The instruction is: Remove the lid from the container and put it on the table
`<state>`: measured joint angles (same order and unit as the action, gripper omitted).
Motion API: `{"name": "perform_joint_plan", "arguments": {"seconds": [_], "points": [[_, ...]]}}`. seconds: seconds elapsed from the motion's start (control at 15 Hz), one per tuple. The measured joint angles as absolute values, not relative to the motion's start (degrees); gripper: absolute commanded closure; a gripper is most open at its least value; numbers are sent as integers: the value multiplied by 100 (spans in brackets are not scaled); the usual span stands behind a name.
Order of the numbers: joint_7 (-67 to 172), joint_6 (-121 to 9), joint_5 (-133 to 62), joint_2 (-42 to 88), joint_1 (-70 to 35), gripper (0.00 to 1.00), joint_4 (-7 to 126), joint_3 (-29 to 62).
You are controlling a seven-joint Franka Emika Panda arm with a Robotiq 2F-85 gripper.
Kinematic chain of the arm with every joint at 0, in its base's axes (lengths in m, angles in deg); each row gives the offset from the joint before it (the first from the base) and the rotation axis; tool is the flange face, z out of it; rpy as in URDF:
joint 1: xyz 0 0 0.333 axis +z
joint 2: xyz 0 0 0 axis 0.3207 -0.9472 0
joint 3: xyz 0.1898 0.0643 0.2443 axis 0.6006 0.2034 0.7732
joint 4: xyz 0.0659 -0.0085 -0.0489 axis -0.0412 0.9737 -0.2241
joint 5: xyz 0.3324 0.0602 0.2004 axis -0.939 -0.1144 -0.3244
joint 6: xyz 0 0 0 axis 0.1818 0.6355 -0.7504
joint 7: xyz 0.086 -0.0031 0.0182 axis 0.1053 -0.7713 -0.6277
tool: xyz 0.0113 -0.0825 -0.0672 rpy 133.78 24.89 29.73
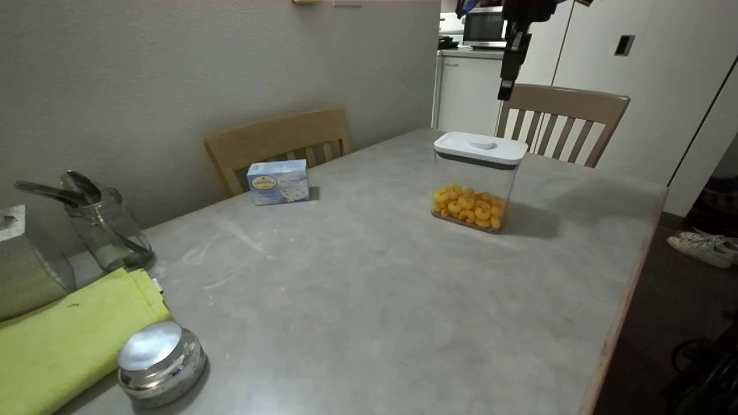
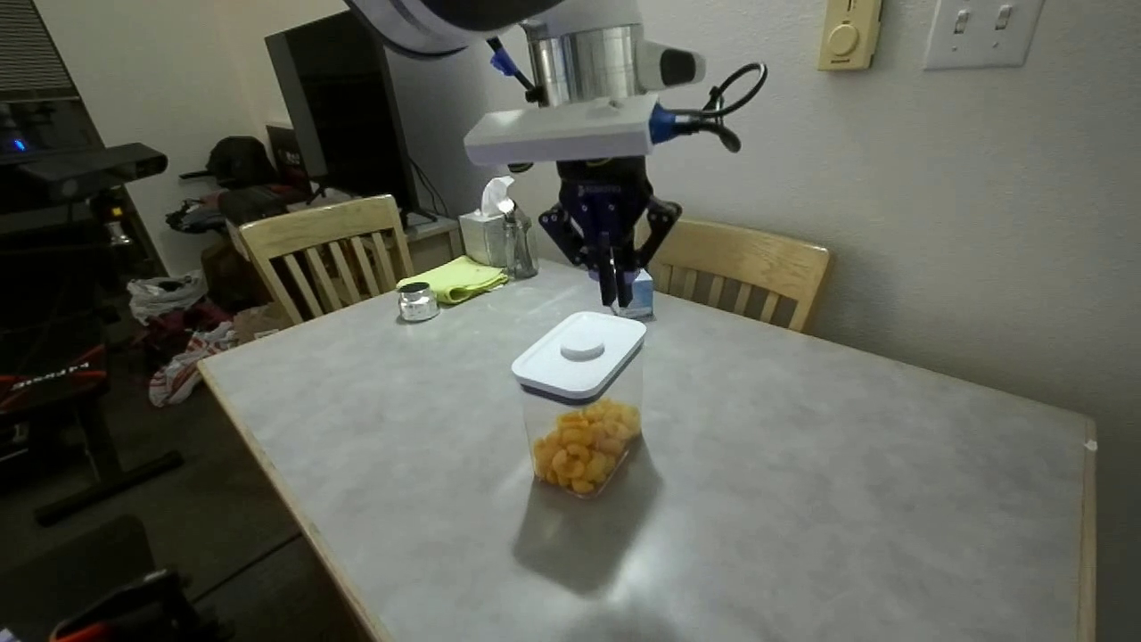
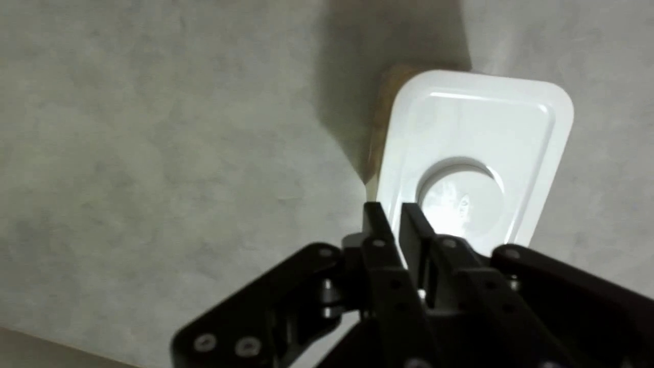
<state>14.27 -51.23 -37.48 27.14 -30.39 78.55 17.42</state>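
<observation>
The white lid (image 1: 455, 145) sits on top of the clear container (image 1: 475, 177), its round button raised in both exterior views (image 2: 553, 361). The container (image 2: 588, 446) stands upright on the grey table (image 1: 357, 300), with yellow-orange pieces in its lower part. In the wrist view the lid (image 3: 495, 133) faces the camera and hides most of the container. My gripper (image 2: 616, 299) points down, apart from the lid and above it in the exterior views (image 1: 506, 92). In the wrist view its fingertips (image 3: 392, 207) overlap the lid's edge beside the button, with a narrow empty gap between them.
A small blue tea box (image 1: 279, 183) stands near the wall side. A metal tin (image 1: 161, 363), a yellow cloth (image 1: 86, 340), a glass jar with cutlery (image 1: 109, 230) and a tissue box (image 1: 29, 259) stand at one end. Wooden chairs (image 2: 740, 276) border the table.
</observation>
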Motion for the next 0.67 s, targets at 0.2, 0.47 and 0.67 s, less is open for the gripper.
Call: {"name": "perform_joint_plan", "arguments": {"seconds": [0.2,0.47,0.67], "points": [[1439,-5149,-3690,2867,-3007,99,7855,1740],[1428,-5324,-3833,2822,-2930,62,7894,1756],[1369,-5416,-4035,2756,-2900,42,7954,1786]]}}
